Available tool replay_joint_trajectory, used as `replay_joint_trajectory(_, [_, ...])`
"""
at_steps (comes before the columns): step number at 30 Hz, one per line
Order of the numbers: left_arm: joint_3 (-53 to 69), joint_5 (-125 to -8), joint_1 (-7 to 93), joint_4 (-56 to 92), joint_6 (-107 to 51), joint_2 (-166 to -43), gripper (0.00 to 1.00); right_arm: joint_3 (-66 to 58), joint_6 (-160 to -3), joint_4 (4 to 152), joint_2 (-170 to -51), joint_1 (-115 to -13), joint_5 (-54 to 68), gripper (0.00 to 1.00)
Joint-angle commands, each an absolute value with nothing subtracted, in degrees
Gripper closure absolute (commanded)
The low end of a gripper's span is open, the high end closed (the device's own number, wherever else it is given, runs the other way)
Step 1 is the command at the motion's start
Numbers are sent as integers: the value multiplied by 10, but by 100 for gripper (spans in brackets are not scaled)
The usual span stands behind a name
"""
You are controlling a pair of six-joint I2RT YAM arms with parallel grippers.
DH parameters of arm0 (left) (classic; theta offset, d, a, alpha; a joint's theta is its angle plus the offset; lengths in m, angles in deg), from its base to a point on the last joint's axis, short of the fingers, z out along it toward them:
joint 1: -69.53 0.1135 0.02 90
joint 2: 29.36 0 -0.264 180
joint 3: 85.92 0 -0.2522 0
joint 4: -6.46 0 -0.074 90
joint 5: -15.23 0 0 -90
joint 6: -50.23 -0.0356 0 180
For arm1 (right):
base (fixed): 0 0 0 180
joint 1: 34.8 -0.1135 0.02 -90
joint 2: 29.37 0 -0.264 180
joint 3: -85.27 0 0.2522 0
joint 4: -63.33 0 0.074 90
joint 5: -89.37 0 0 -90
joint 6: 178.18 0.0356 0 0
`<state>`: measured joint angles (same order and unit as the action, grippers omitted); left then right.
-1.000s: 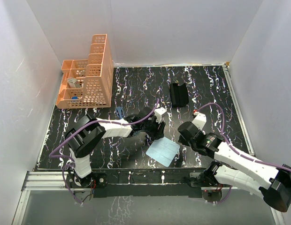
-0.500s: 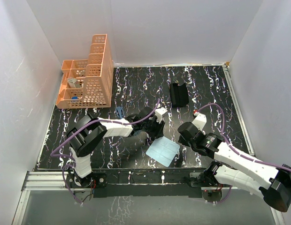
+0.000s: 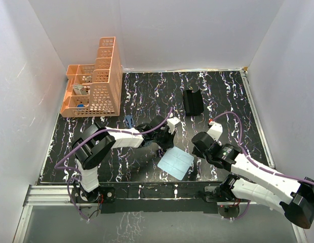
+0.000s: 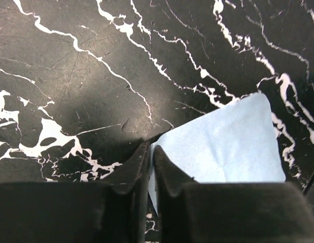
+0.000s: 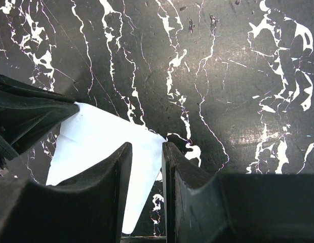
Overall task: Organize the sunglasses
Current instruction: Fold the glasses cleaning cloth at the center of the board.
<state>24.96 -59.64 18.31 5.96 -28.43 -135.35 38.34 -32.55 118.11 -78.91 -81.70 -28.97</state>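
Note:
The dark blue folded sunglasses [image 3: 129, 121] lie on the black marbled table [image 3: 147, 91], left of my left gripper [image 3: 168, 146]. The light blue cloth [image 3: 175, 163] lies near the front edge. My left gripper [image 4: 151, 149] is shut on the cloth's [image 4: 223, 147] far corner, with a sliver of cloth between the fingers. My right gripper [image 3: 195, 152] sits at the cloth's right corner. In the right wrist view it [image 5: 146, 147] stands narrowly open, with the cloth [image 5: 101, 142] showing in the gap. The black glasses case [image 3: 193, 102] lies open at the back.
An orange stepped basket [image 3: 93, 86] with small items stands at the back left corner. White walls close in the table on three sides. The left gripper's body shows at the left edge of the right wrist view [image 5: 25, 114].
My left gripper has shifted slightly at the cloth's far corner. The cloth, the sunglasses, the case and my right arm have hardly moved.

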Motion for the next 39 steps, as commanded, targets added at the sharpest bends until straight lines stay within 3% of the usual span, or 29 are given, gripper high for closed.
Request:
replay_joint_trajectory(1, [244,-600,180,106,-290,-1337,98,374,-316,1177,-786,-822,-301,72])
replay_joint_trajectory(19, [269,-661,180,84,-275,-1313,100,387,-286,1172,-833,-826,-279,75])
replay_joint_trajectory(39, [299,-665,180,70,-274,-1262,100,429,-279,1087,-863,-826,-260,70])
